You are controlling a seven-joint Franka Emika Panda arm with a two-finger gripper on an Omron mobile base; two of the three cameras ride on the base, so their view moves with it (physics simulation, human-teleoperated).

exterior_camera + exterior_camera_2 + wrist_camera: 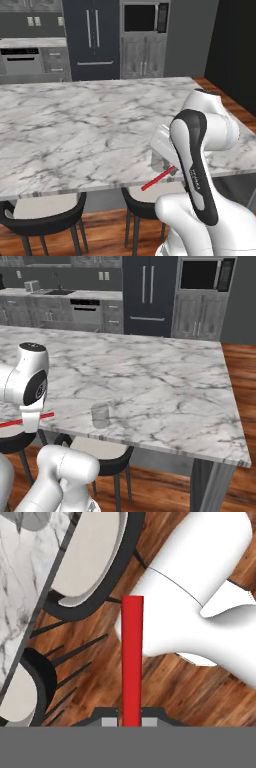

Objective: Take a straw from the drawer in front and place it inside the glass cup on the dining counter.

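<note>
Red and pencil-thin, the straw (132, 662) runs straight out from between the end effector (131, 721) tips, which are pinched on its base. From the left base view the straw (158, 179) slants down and leftward, poking out past the near edge of the counter (75, 130) from behind the arm's dark-striped forearm. On the right side it shows as a short red line (25, 420) level with the marble's edge. The glass cup (100, 415), clear and empty, stands upright on the counter close to the near edge, to the right of the straw and apart from it. Dark stools (102, 456) with pale seats sit tucked under the slab over a wooden floor (165, 687). Across the room stand grey cabinets (200, 316) and a dark fridge (147, 293).
</note>
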